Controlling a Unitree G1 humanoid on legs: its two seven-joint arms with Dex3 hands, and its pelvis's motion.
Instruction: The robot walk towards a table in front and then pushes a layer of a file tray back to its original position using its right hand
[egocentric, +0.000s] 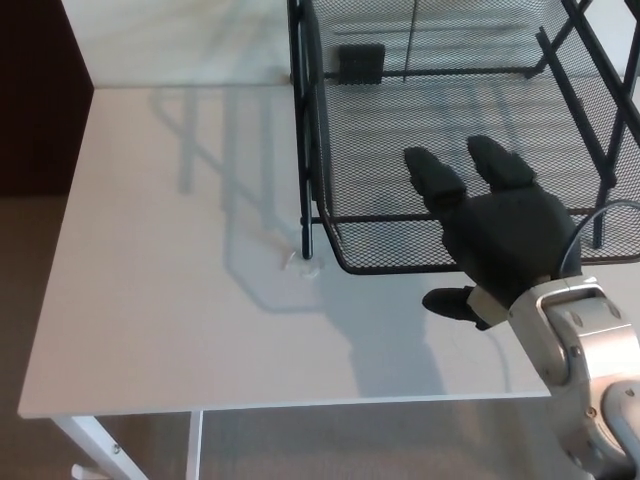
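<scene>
A black mesh file tray (440, 110) stands on the right part of a white table (170, 290). Its bottom layer (400, 262) juts toward the near edge. The right hand (500, 240) presses against that layer's front rim, two fingers (432, 172) spread apart over the mesh, thumb below, holding nothing.

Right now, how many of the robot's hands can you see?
1: the right hand, fingers spread against the front rim of the file tray's pulled-out layer, lower right. The left hand is out of view.
</scene>
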